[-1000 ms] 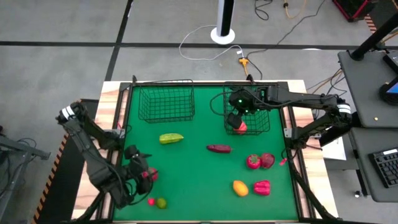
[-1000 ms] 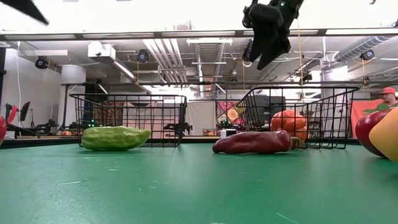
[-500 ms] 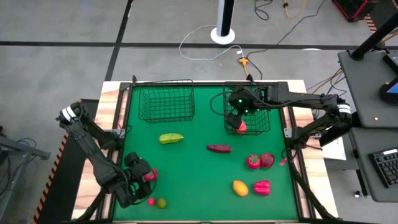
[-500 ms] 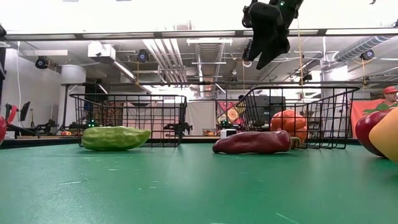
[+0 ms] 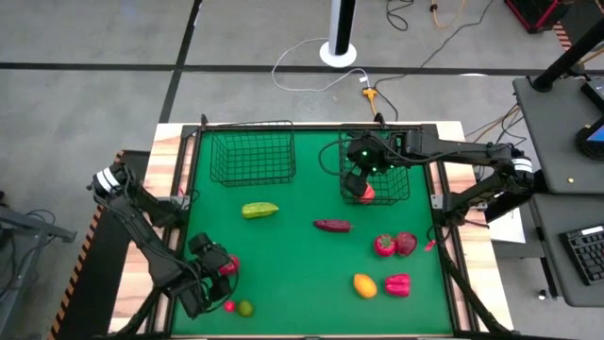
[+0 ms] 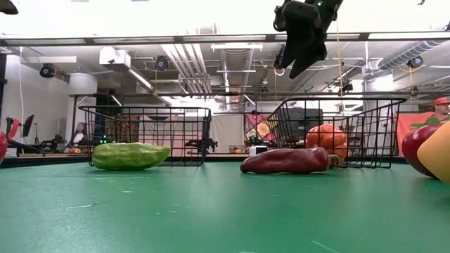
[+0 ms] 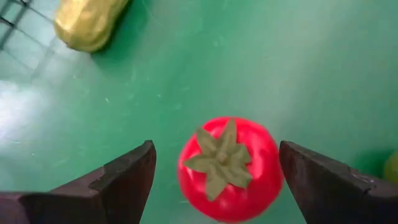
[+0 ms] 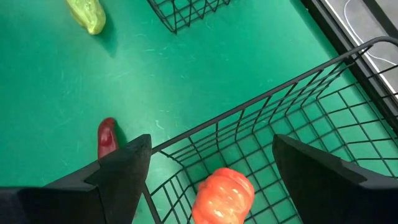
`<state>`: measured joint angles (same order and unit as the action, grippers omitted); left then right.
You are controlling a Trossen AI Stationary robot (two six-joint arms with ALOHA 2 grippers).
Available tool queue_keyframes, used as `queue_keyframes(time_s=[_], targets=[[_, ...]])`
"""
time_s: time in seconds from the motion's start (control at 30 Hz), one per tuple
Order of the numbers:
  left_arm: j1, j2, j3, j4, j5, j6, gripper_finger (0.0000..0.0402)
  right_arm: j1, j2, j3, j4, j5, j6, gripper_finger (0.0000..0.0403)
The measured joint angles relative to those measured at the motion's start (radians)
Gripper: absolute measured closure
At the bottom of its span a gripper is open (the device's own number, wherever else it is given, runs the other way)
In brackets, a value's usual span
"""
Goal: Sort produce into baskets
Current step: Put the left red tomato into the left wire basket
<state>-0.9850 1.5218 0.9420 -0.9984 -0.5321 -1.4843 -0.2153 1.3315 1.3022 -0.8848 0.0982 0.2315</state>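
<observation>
My left gripper (image 5: pixel 215 265) is open near the table's near left corner. In the left wrist view (image 7: pixel 216 152) its fingers stand on either side of a red tomato (image 7: pixel 229 168) with a green stem, which rests on the green mat, and do not touch it. My right gripper (image 5: pixel 357 179) is open and empty above the right wire basket (image 5: pixel 392 184). An orange-red pumpkin-like piece (image 8: pixel 225 196) lies on that basket's floor. The left basket (image 5: pixel 252 156) holds nothing that shows.
On the mat lie a yellow-green oblong piece (image 5: pixel 260 211), a purple piece (image 5: pixel 332 226), two red pieces (image 5: pixel 384 246) (image 5: pixel 406 244), an orange piece (image 5: pixel 364 284) and a red pepper (image 5: pixel 397 284). A small red piece (image 5: pixel 229 305) and a green lime (image 5: pixel 245 308) lie by the near edge.
My left gripper has moved a little toward the table's near edge, ending around the red tomato. The tomato has stayed in place.
</observation>
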Motion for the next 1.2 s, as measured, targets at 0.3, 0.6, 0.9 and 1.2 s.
queue_keyframes(time_s=[0.3,0.6,0.9,1.2], targets=[[-0.001,0.0,-0.088,0.133,0.008,-0.006,0.0097,0.0,0.0,0.0,0.0,-0.002,-0.005,0.0078],[-0.002,-0.003,-0.104,0.151,-0.005,-0.002,0.0156,0.0,0.0,0.0,0.0,-0.002,-0.004,0.0074],[-0.003,-0.001,-0.092,0.162,-0.012,0.006,0.0162,0.0,0.0,-0.001,0.0,-0.002,-0.004,0.0075],[-0.004,-0.001,-0.037,0.133,-0.072,0.04,0.0164,0.0,0.0,-0.001,0.001,-0.001,-0.006,0.008]])
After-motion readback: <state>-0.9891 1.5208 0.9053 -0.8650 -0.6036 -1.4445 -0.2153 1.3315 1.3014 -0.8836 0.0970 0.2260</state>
